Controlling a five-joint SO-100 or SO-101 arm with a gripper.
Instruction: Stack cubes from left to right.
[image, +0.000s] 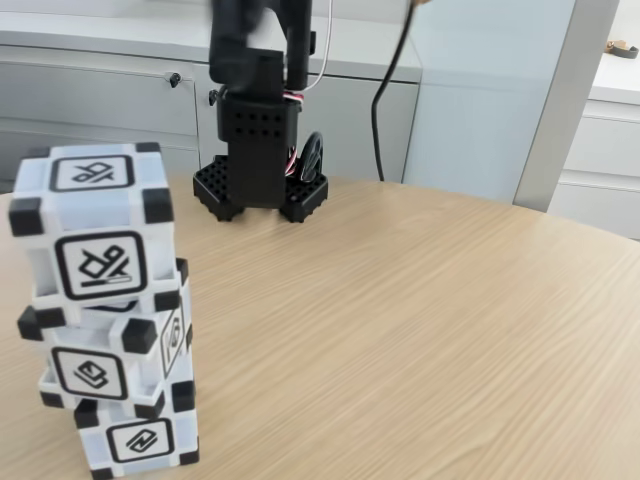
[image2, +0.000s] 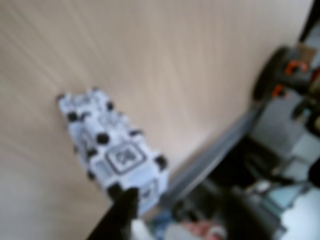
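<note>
Three cubes (image: 100, 320) stacked at lower left of fixed view, slightly skewed; task looks done. Arm (image: 258, 110) at upper centre, apart from stack. Jaw state: can't tell, wrist view too blurred.

Grey cabinets (image: 100, 95) behind wooden table (image: 420, 330); bright daylight.
</note>
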